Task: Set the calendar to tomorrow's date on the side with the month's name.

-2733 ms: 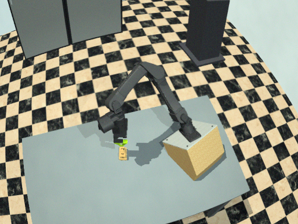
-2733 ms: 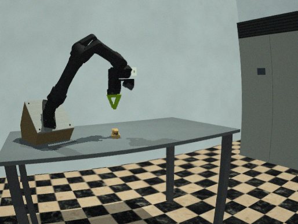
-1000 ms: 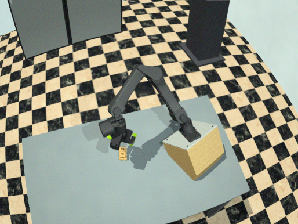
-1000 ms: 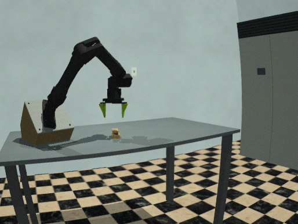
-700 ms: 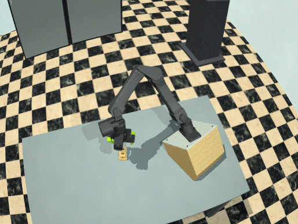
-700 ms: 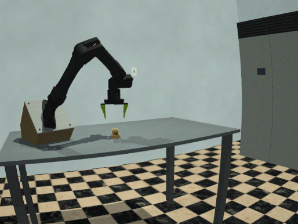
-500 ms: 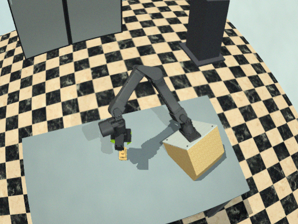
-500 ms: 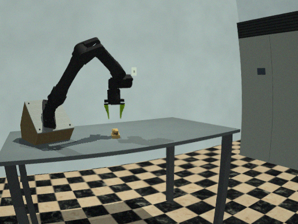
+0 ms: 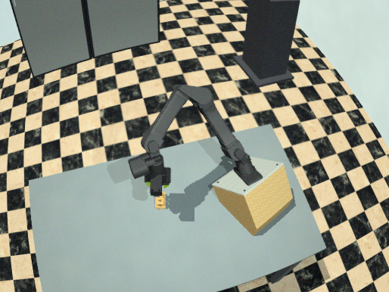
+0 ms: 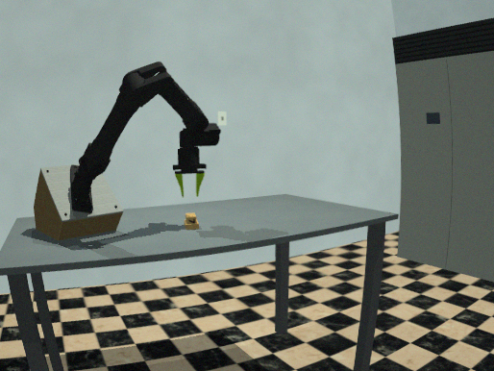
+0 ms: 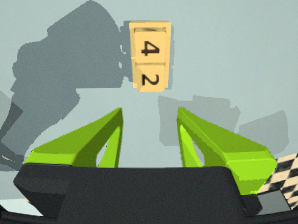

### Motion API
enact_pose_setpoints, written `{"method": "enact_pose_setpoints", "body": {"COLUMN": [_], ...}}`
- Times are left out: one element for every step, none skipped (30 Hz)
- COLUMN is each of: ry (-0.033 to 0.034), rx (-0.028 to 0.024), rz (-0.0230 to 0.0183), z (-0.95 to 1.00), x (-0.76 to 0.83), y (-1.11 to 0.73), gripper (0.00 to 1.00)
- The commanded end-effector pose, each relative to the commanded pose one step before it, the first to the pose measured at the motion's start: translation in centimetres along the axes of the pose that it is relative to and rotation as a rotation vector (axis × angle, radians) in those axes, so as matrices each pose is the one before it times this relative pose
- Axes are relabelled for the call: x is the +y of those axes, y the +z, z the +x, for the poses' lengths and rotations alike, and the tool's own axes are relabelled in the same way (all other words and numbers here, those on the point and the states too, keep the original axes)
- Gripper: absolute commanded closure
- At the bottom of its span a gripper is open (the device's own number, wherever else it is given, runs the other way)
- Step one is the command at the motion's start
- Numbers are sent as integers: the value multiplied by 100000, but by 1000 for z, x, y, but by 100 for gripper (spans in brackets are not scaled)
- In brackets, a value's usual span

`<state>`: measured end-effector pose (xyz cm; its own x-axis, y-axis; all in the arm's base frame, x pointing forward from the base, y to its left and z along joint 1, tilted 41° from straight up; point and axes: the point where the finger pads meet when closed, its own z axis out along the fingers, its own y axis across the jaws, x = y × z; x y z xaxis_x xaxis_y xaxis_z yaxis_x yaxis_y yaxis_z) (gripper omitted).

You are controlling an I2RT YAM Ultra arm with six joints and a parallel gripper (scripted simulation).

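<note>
The calendar is a small tan tray with two cubes side by side; it lies on the grey table. In the wrist view the cubes' upper faces read 4 and 2. It also shows small in the exterior view. My gripper with green fingers hangs well above the calendar, pointing down. In the wrist view its fingers stand partly open with nothing between them, and the calendar lies ahead of the tips. The month's name is not readable.
The arm's base sits on a tan wedge-shaped block at the table's right. Grey cabinets and a dark pillar stand on the checkered floor beyond the table.
</note>
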<state>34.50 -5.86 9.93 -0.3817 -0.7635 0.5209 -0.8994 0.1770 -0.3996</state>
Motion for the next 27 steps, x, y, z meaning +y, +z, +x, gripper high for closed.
{"method": "enact_pose_setpoints", "body": {"ry": [-1052, 0, 0, 0, 0, 0, 0, 0, 0, 0, 0, 0, 0, 0, 0, 0, 0, 1, 1, 2, -33, -181, -320, -400, -300, 577, 522], "rx": [-2202, 0, 0, 0, 0, 0, 0, 0, 0, 0, 0, 0, 0, 0, 0, 0, 0, -2, -4, -8, 6, 74, 138, 188, 353, -39, 33], "rz": [2161, 0, 0, 0, 0, 0, 0, 0, 0, 0, 0, 0, 0, 0, 0, 0, 0, 0, 0, 1, -38, -201, -355, -461, -693, 194, 59], "z": [-666, 0, 0, 0, 0, 0, 0, 0, 0, 0, 0, 0, 0, 0, 0, 0, -1, -4, -11, -20, -28, -22, -18, -18, 55, 64, 75], "x": [-375, 0, 0, 0, 0, 0, 0, 0, 0, 0, 0, 0, 0, 0, 0, 0, 1, 4, 10, 18, 40, 97, 153, 196, 239, -228, -183], "y": [-657, 0, 0, 0, 0, 0, 0, 0, 0, 0, 0, 0, 0, 0, 0, 0, 1, 8, 20, 38, 60, 87, 116, 152, 238, 34, 84], "gripper": [55, 55, 55, 55, 55, 55, 55, 55, 55, 55, 55, 55, 55, 55, 55, 55, 55, 55, 55, 55, 55, 55, 55, 55, 55, 55, 55]}}
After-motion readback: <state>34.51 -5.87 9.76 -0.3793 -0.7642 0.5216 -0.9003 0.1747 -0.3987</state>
